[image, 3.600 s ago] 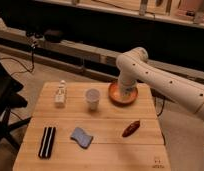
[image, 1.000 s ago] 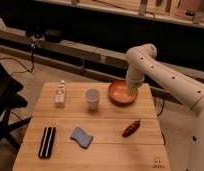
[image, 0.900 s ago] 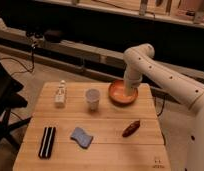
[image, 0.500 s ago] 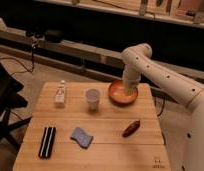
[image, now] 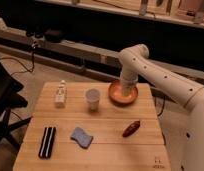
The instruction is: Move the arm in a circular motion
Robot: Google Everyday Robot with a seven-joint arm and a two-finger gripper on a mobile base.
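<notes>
The arm (image: 160, 80) is white and thick, with rounded joints and small dark dots. It comes in from the right edge, bends at a bulbous elbow (image: 135, 54) and drops straight down. Its pale tip, the gripper (image: 127, 91), hangs shut just over the orange bowl (image: 115, 95) at the back right of the wooden table (image: 105, 152). Nothing shows in its grasp. The bowl's inside is partly hidden by the tip.
On the table stand a white cup (image: 93, 99) and a small bottle (image: 60, 93). Nearer the front lie a black bar (image: 47, 141), a blue sponge (image: 81, 136) and a reddish-brown oblong item (image: 131, 128). A dark chair (image: 5, 102) stands left; a long bench runs behind.
Over the last second the elbow has drifted a little to the left while the tip stays above the bowl. The things on the table have not moved.
</notes>
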